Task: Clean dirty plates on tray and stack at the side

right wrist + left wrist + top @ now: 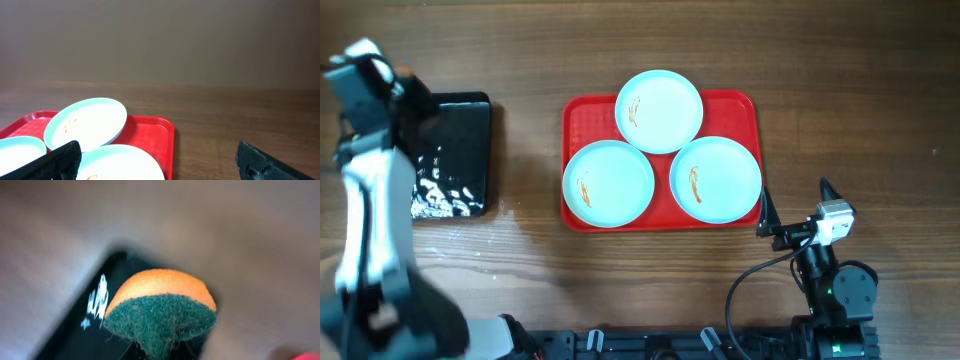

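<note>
Above the black tray (460, 130), left hand (400, 90) (raised) grips sponge (160, 310).

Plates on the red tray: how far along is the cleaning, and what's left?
Done: nothing visible. The top plate, left plate and right plate all sit on the tray with orange smears; none is stacked beside it. In hand: the left gripper holds the sponge over the black tray. The right gripper is open by the tray's right edge. Left: wiping all three, then stacking.
</note>
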Available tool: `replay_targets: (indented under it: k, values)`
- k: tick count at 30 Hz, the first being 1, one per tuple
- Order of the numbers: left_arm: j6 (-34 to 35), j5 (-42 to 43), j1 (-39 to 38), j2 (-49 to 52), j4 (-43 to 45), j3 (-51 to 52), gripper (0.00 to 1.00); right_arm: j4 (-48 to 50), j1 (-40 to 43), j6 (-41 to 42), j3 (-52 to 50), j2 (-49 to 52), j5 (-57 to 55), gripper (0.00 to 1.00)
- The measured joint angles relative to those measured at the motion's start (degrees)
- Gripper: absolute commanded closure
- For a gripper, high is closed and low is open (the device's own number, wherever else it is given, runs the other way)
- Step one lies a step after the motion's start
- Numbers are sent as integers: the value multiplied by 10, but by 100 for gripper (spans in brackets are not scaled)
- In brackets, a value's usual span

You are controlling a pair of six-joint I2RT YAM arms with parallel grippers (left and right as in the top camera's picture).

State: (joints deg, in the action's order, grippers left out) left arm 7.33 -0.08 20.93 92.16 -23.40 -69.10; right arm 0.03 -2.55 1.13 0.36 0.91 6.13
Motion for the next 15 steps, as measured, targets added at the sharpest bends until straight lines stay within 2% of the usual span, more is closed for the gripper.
replay_targets:
  k: [3,7,10,15]
  values:
    - [0,0,1,48,-20,18,96,0,0,0,0,0,0,0]
    - [0,0,1,17,-17,4,96,0,0,0,0,0,0,0]
    - [0,0,1,-48,13,-21,96,0,0,0,0,0,0,0]
    - [0,27,1,-212,57,-62,96,0,0,0,0,0,0,0]
